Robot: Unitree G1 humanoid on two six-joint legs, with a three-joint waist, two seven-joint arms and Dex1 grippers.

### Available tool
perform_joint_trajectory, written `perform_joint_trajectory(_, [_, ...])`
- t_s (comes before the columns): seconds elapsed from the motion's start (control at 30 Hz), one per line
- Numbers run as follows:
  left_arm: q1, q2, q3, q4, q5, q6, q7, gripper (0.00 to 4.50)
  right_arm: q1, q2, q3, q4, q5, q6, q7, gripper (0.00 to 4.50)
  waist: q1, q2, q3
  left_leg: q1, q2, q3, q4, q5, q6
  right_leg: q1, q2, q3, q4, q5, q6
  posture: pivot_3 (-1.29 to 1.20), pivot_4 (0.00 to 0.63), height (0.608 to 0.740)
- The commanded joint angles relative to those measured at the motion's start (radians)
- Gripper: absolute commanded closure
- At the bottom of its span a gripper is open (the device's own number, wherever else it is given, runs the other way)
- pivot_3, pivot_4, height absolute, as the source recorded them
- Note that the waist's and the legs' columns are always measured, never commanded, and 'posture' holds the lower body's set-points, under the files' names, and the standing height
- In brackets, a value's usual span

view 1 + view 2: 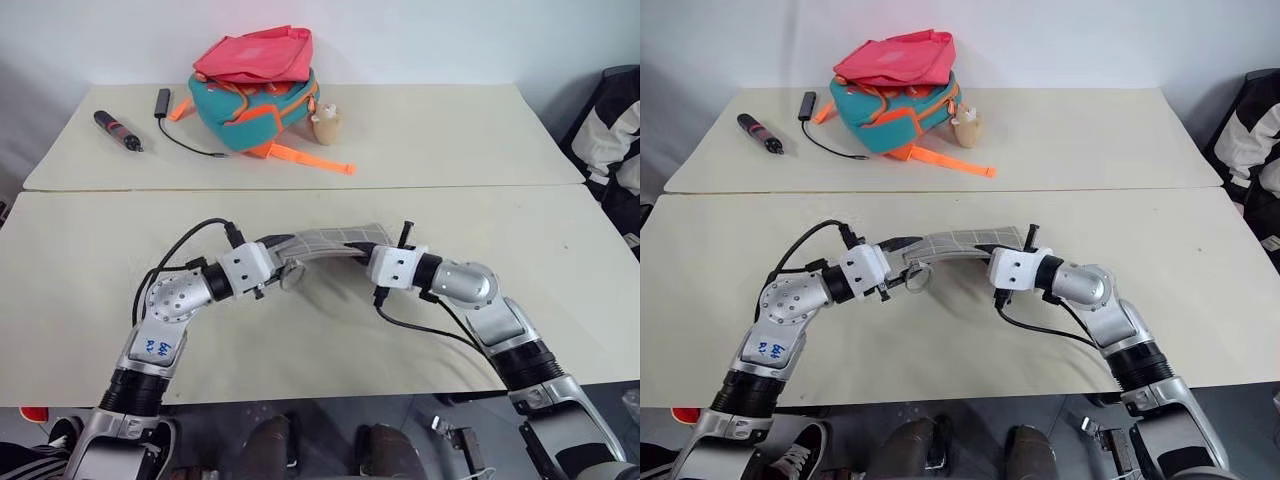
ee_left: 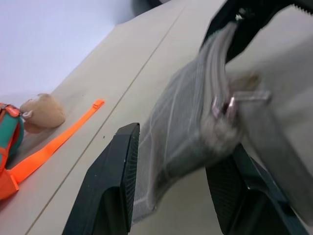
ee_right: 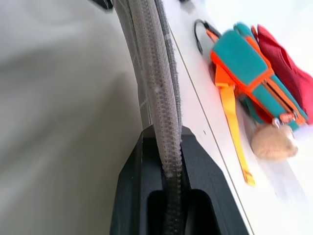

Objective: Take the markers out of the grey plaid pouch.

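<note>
The grey plaid pouch (image 1: 325, 245) hung above the near table (image 1: 90, 290), stretched between the two grippers. The right gripper (image 3: 168, 169) was pinched tight on the pouch's zipper edge. The left gripper (image 2: 178, 183) had its fingers (image 2: 115, 188) spread, with the other end of the pouch and its metal ring (image 1: 917, 277) lying between them. A teal-orange backpack (image 1: 255, 105) sat on the far table.

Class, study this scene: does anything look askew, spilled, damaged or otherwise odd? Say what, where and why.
Nothing is spilled or damaged. One oddity: the grey plaid pouch hangs bowed above the table, pinched at one end by the right gripper, with the left gripper's jaws apart around the other end. The backpack slumps, an orange strap trailing.
</note>
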Motion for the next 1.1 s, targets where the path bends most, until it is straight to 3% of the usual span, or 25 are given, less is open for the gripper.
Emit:
perform_joint_trajectory(0.03, [-0.018,0.005,0.01,0.01,-0.002,-0.049,0.005,2.43,0.003,-0.018,-0.034,-0.034,0.066,-0.041,0.037,4.5,0.0,0.0,0.0,0.0,0.0,0.0,0.0,0.0,0.0,0.0,0.0,0.0,0.0,0.0,0.0,0.0,0.15,0.74])
perform_joint_trajectory(0.23, [-0.028,0.002,-0.006,0.063,-0.021,-0.094,-0.03,2.43,0.002,-0.02,-0.037,-0.028,0.094,-0.045,0.057,4.5,-0.001,0.0,0.0,0.0,0.0,0.0,0.0,0.0,0.0,0.0,0.0,0.0,0.0,0.0,0.0,0.0,0.15,0.74])
perform_joint_trajectory(0.33, [-0.029,-0.005,-0.008,0.069,-0.042,-0.092,-0.051,3.05,0.002,-0.014,-0.032,-0.033,0.093,-0.04,0.057,4.5,-0.001,0.0,0.0,0.0,0.0,0.0,0.0,0.0,0.0,0.0,0.0,0.0,0.0,0.0,0.0,0.0,0.15,0.74])
perform_joint_trajectory(0.5, [-0.019,-0.009,-0.015,0.055,-0.052,-0.091,-0.069,4.48,0.0,-0.016,-0.035,-0.03,0.089,-0.045,0.054,4.5,-0.001,0.0,0.0,0.0,0.0,0.0,0.0,0.0,0.0,0.0,0.0,0.0,0.001,0.0,0.0,0.0,0.15,0.74])
perform_joint_trajectory(0.63, [-0.019,-0.016,-0.011,0.048,-0.05,-0.086,-0.06,4.48,-0.006,-0.01,-0.038,-0.025,0.102,-0.036,0.057,4.5,0.0,0.0,0.0,0.0,0.0,0.0,0.0,0.0,0.0,0.0,0.0,0.0,0.001,0.0,0.0,0.0,0.15,0.74])
perform_joint_trajectory(0.8, [-0.023,-0.021,-0.002,0.061,-0.012,-0.094,-0.017,4.5,-0.005,-0.018,-0.048,-0.055,0.156,0.031,0.103,2.99,-0.001,0.0,0.0,0.0,0.0,0.0,0.0,0.0,0.0,0.0,0.0,0.0,0.001,0.0,0.0,0.0,0.15,0.74])
perform_joint_trajectory(0.97, [-0.049,-0.007,0.002,0.103,0.102,-0.125,0.087,4.5,0.048,-0.027,-0.144,-0.24,0.467,0.384,0.185,1.26,0.003,0.0,0.0,0.0,0.0,-0.001,0.0,0.0,0.0,0.0,0.0,0.0,0.001,0.0,0.0,0.0,0.15,0.74])
perform_joint_trajectory(1.1, [-0.083,0.018,-0.003,0.148,0.199,-0.17,0.165,4.5,0.074,-0.041,-0.234,-0.409,0.714,0.674,0.175,1.26,0.003,0.0,0.0,0.0,0.0,-0.002,0.001,-0.001,0.001,0.001,0.0,-0.001,0.0,0.0,0.0,0.0,0.15,0.74])
